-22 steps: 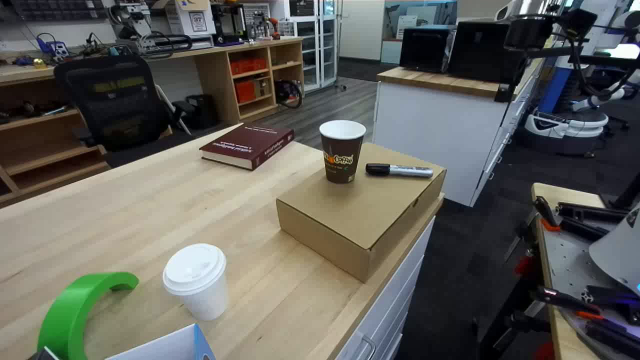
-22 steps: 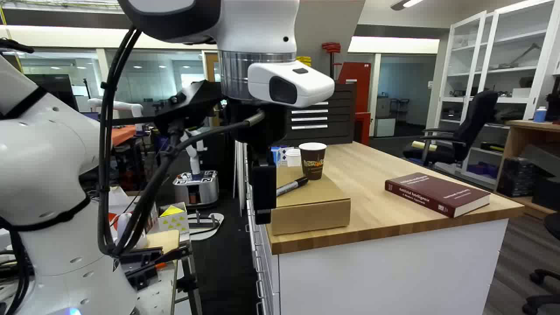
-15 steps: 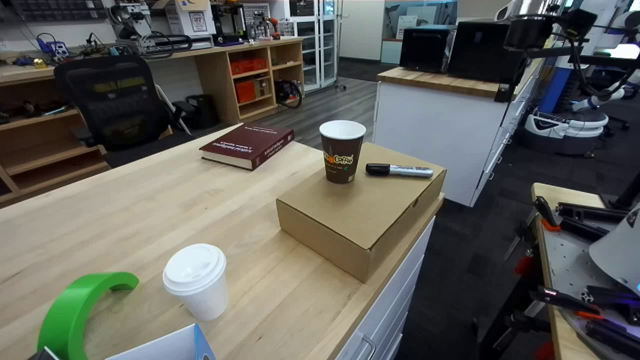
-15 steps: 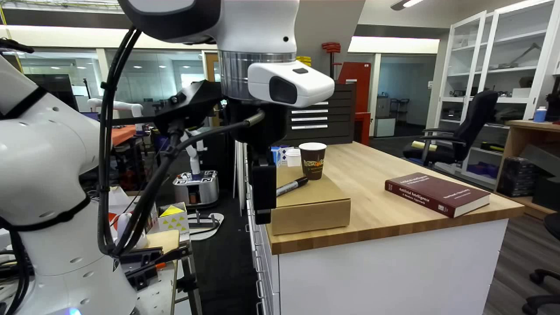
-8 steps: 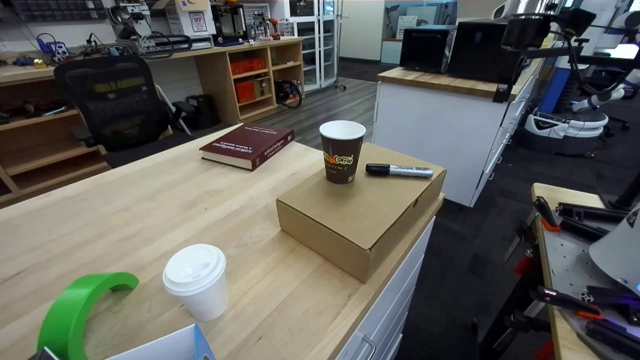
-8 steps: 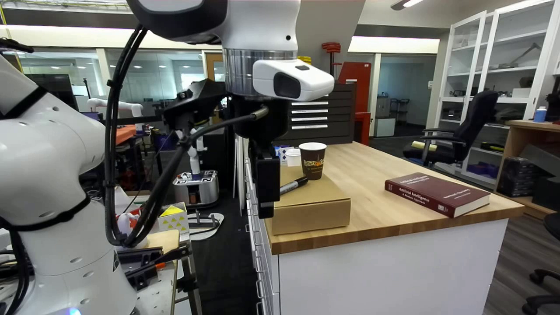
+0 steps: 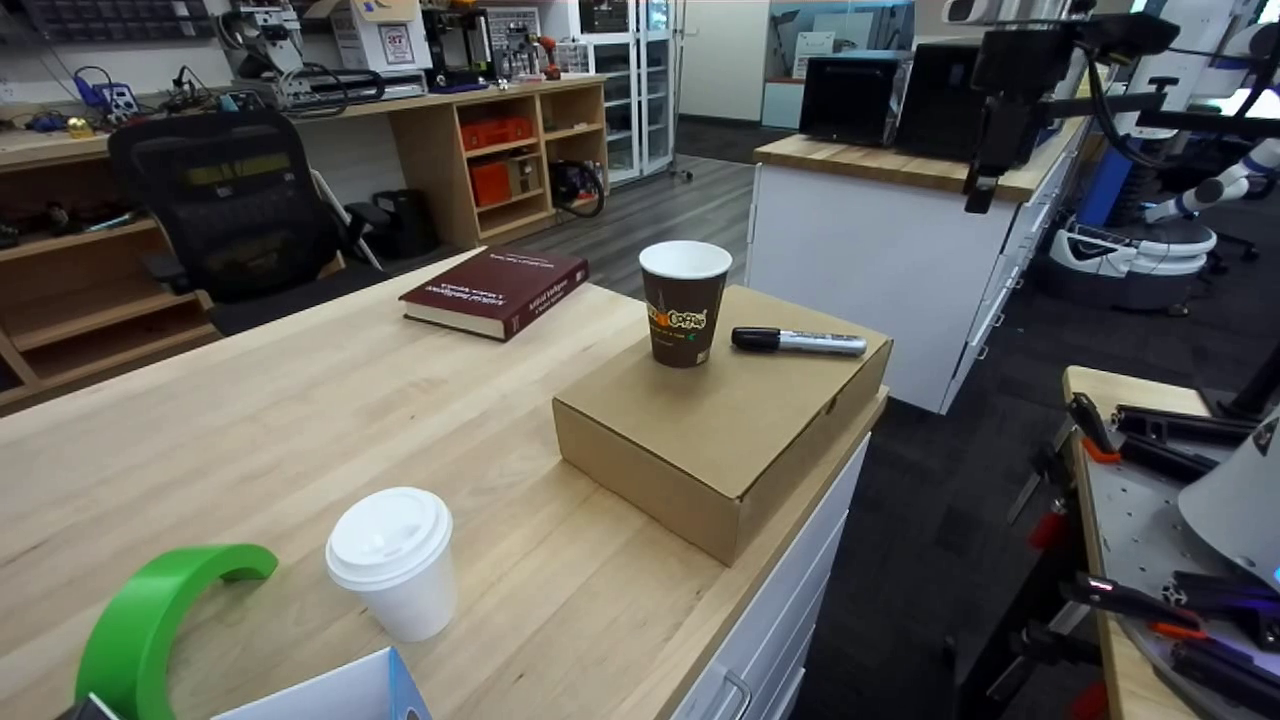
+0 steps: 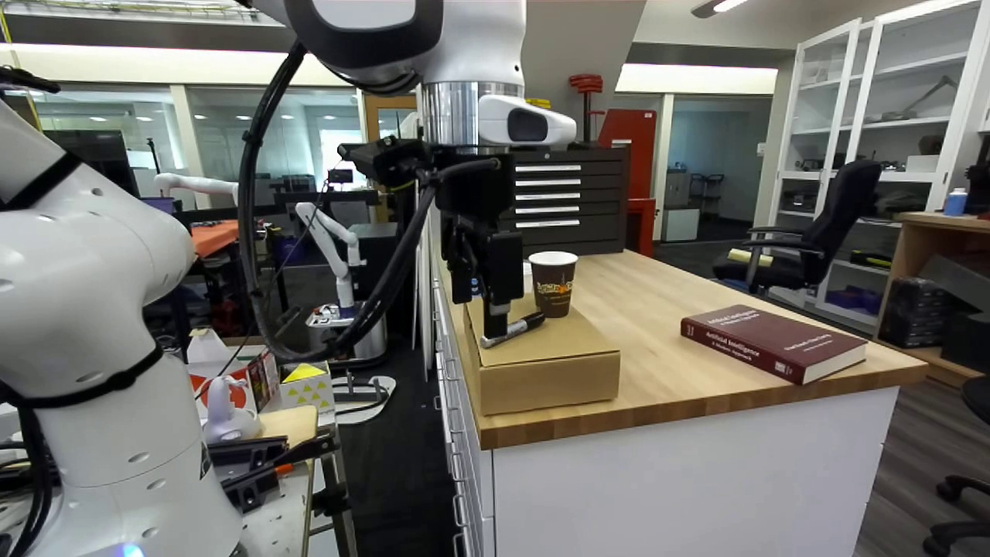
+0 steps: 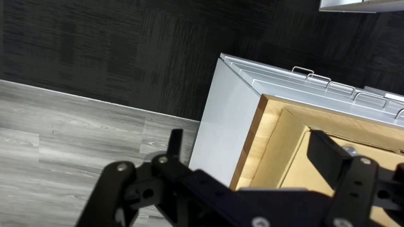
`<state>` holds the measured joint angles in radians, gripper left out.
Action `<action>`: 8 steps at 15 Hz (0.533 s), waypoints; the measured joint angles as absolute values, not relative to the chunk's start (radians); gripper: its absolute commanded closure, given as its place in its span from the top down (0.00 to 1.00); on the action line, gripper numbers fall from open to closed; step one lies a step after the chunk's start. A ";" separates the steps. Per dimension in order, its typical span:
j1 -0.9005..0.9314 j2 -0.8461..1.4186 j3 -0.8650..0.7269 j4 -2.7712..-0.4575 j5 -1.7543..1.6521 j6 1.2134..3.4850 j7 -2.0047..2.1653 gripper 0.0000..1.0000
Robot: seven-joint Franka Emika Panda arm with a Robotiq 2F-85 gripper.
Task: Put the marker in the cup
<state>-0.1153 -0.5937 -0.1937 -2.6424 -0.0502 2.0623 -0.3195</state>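
In an exterior view, left to right: green arch sat on the wooden tabletop, with the white lidded cup upright near it. Maroon book lay flat farther back. The brown coffee cup stood upright on the cardboard box; the marker lay on the same box, just beside the cup, black end toward it. Right of these, gripper hung in the air, apart from the marker. Wrist view: fingers were released, spread wide.
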 measured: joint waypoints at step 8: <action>-0.011 -0.582 -0.069 -2.642 -0.078 2.117 -0.314 1.00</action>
<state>-0.0113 -0.5819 -0.0691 -2.6423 -0.0785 2.1165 -0.3136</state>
